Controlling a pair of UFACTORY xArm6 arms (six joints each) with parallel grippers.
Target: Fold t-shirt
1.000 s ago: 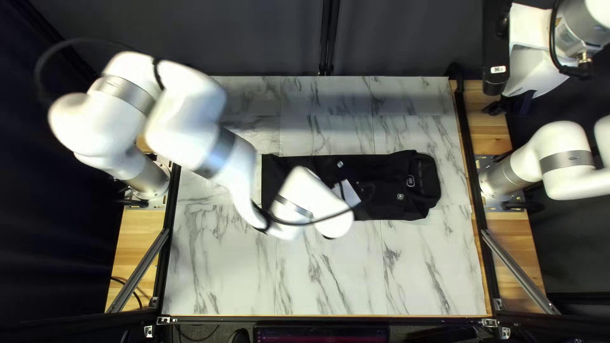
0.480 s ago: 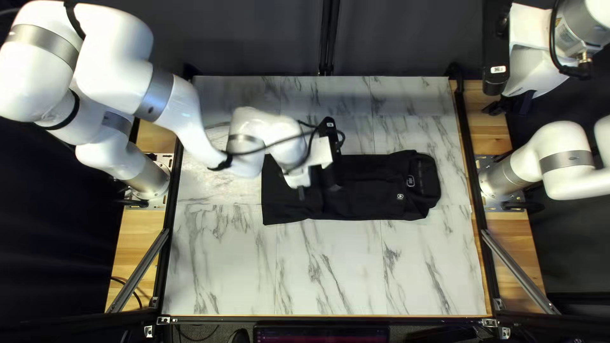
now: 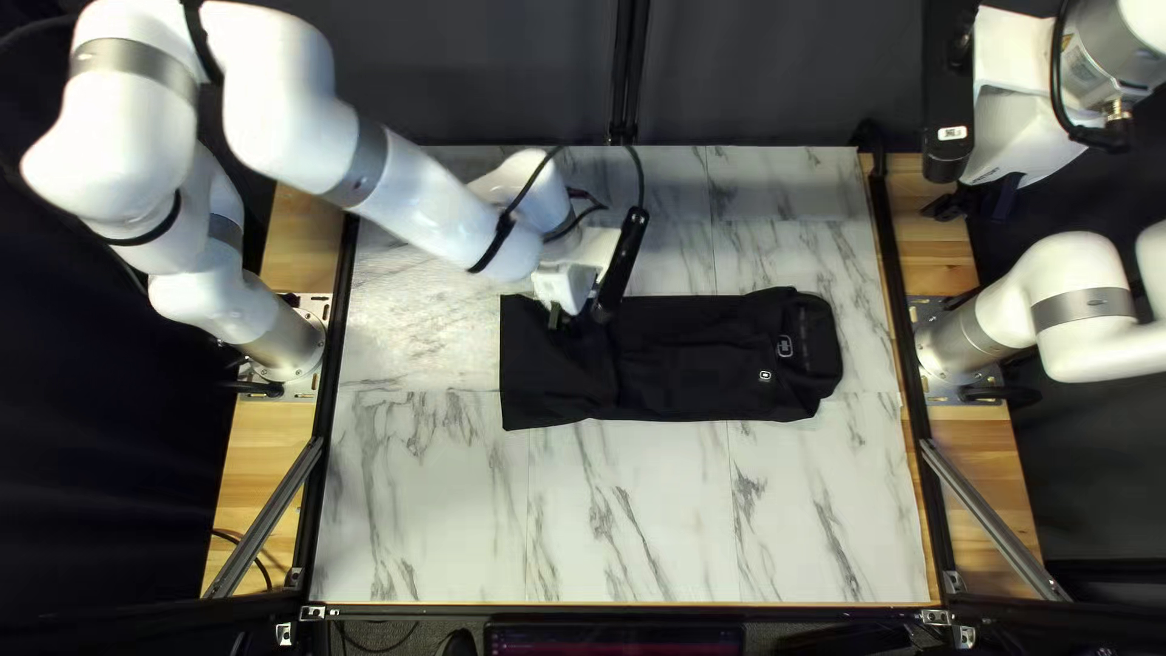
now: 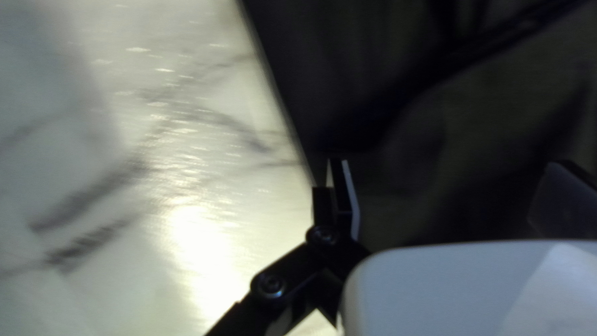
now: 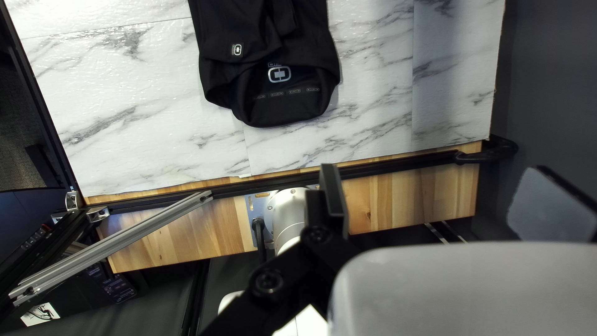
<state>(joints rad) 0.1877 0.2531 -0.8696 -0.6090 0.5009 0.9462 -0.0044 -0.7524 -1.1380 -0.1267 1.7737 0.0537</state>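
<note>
My left gripper [image 3: 577,318] is over the far edge of the black t-shirt [image 3: 717,358], near its left end in the top left view. The shirt lies folded into a long strip, with its collar end toward my right arm. In the left wrist view the left gripper [image 4: 444,193] has its fingers wide apart, dark cloth [image 4: 410,124] between and ahead of them; contact cannot be told. My right gripper [image 3: 966,204] is raised beyond the table's far right corner. In the right wrist view the right gripper [image 5: 432,202] holds nothing, its fingers apart, the shirt [image 5: 273,68] well ahead.
The marble-patterned table [image 3: 632,522] extends on all sides of the shirt. Black rails [image 3: 905,365] run along its side edges, with wooden strips [image 3: 954,450] outside them. A metal brace [image 3: 996,520] slants near the right arm's base.
My left arm first swung away from the near side of the shirt, uncovering more of it, then its gripper shifted slightly toward the far edge. The shirt and right arm look unmoved.
</note>
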